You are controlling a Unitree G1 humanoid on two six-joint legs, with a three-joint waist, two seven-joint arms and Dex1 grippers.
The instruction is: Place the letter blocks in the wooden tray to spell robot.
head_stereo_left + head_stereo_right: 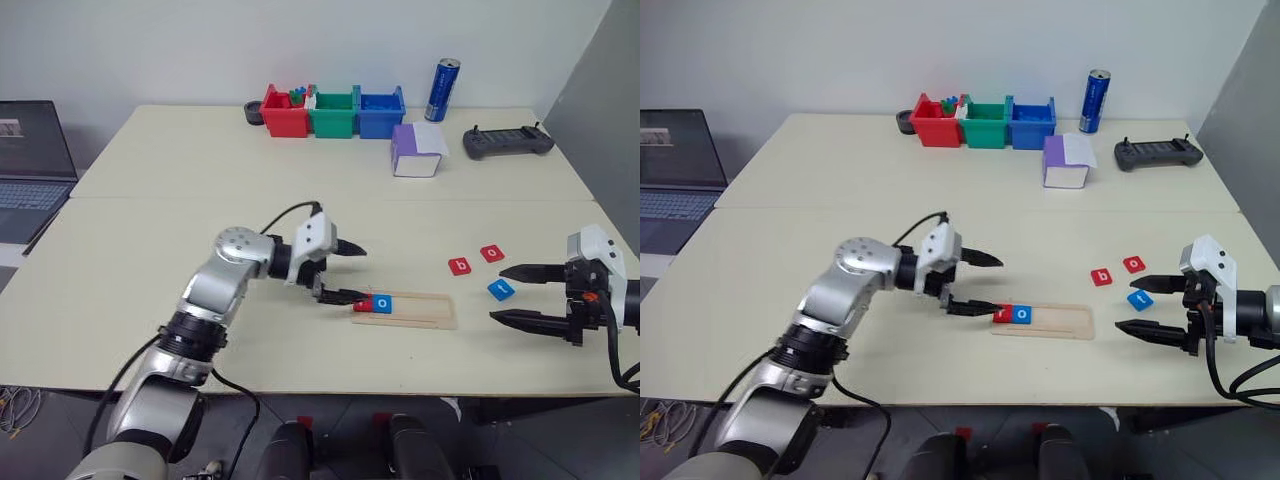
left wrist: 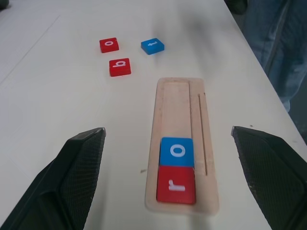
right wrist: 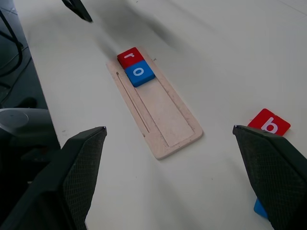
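We see the wooden tray lying flat on the pale tabletop, with two letter blocks seated at its left end: a red r block at the very end and a blue o block touching it, the rest of the tray bare. Three more blocks lie loose on the tabletop to the right of the tray: a red b block, a red o block just beside it, and a blue t block nearer our right gripper. Our left gripper hangs just off the tray's left end, its fingers spread wide and holding nothing. Our right gripper sits beyond the loose blocks, near the blue t block, its fingers also wide apart and empty. At the far edge stand red, green and blue bins.
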